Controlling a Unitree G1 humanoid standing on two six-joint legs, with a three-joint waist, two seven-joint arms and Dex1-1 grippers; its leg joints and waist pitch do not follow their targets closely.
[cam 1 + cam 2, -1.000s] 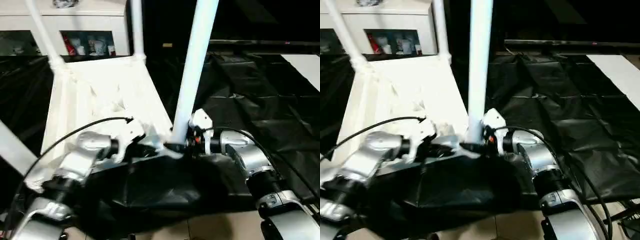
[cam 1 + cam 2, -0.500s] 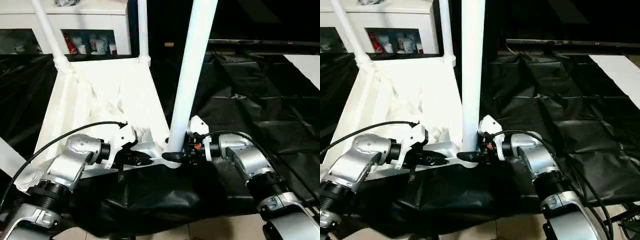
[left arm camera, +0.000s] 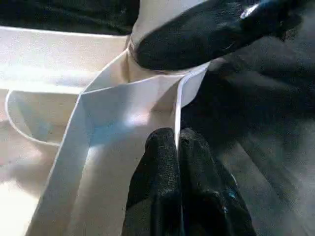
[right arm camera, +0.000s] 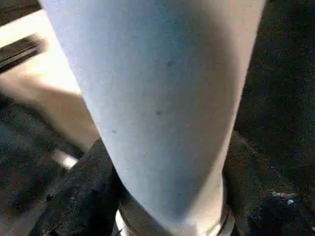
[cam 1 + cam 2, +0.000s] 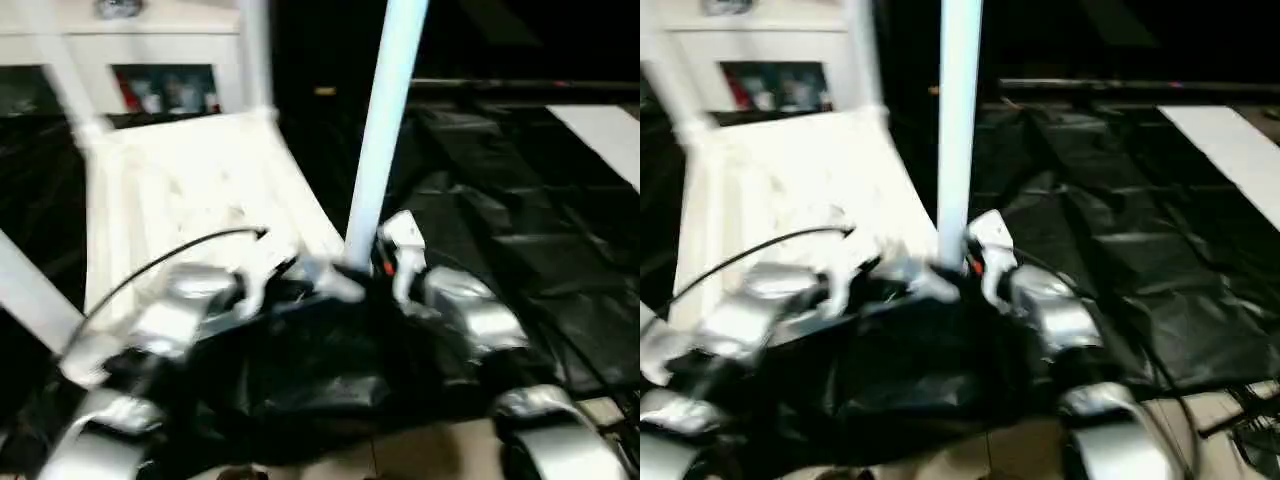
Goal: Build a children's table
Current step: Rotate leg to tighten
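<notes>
My left tool (image 3: 178,147) is clamped on the tabletop (image 5: 190,190) rim; my right tool (image 5: 372,272) wraps the upright leg (image 5: 383,130) at its socket.

Children's table upturned, legs rising.
White ribbed tabletop (image 5: 190,185) lies underside up; tapered tube leg (image 5: 385,130) stands in near corner socket (image 3: 147,73).

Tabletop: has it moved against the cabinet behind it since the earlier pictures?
Yes, slightly. The tabletop has swung left: its far left corner now sits further left of the red items in the cabinet than before.
</notes>
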